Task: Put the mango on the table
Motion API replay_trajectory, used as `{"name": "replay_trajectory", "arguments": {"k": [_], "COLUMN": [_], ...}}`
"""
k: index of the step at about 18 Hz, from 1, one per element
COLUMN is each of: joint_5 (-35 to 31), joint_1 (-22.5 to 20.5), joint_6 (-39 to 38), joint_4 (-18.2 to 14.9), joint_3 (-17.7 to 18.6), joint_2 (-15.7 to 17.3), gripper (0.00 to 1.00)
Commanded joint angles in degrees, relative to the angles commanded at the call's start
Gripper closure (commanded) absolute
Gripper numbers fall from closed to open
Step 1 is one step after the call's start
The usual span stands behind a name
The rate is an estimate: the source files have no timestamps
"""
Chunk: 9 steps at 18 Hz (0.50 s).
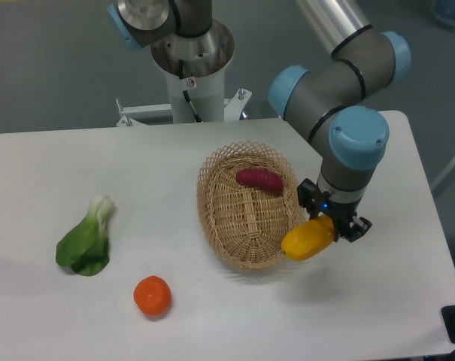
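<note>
Yellow mango [308, 239]: clamped in gripper [329, 226], overlapping wicker basket [212, 218] rim
Basket: purple sweet potato [259, 179] inside
Table [99, 316]: orange fruit [152, 295], bok choy [86, 241]

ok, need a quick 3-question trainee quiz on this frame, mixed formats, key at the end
1. True or false: the gripper is shut on the mango.
2. What lies inside the wicker basket? A) round orange fruit B) purple sweet potato C) leafy green
3. Fill in: the leafy green lies on the table to the ___ of the round orange fruit in the picture.

Key: 1 true; 2 B, the purple sweet potato; 3 left.
</note>
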State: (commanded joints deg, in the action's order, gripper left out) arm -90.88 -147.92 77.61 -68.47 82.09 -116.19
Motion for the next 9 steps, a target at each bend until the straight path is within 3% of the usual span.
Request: {"name": "replay_trajectory", "arguments": {"k": [9], "joint_5": [0.3], "joint_1": [0.7], "joint_6": [-0.4], "joint_4": [-0.1], "joint_3": [0.0], "joint_2": [0.1], "gripper": [0.73]}}
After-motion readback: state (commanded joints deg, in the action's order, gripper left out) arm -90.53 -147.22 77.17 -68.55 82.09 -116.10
